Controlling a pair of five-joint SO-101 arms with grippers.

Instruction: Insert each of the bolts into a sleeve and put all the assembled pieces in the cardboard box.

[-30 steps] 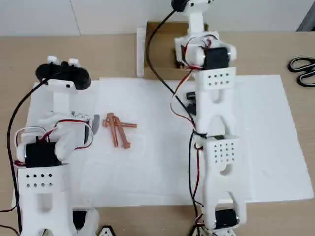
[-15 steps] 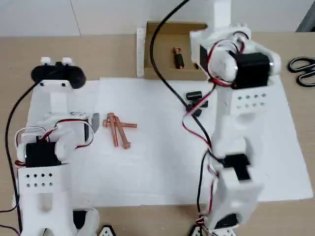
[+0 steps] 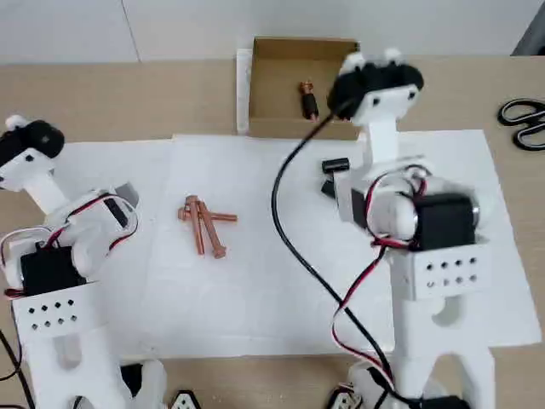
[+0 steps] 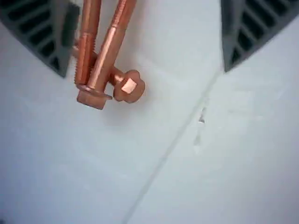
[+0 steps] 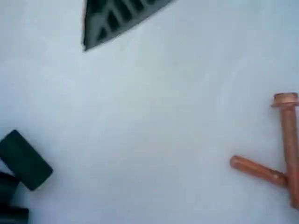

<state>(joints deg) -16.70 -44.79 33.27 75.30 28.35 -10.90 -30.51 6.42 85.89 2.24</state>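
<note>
Left tool: spread wide, holding nothing, poised low over the heap of loose bolts on the white sheet. The heap lies close to one finger, not centred in the gap. Judgement: this is a line-up for a bolt pick. The shafts cross, so one must be straddled alone.

Right arm: stands over the sheet, just beside the black sleeves. Right tool: spread cannot be told.

Cardboard box, at the far side of the counter, holds one assembled piece. Bolts and sleeves lie well apart, so most of the task is judged outstanding.
</note>
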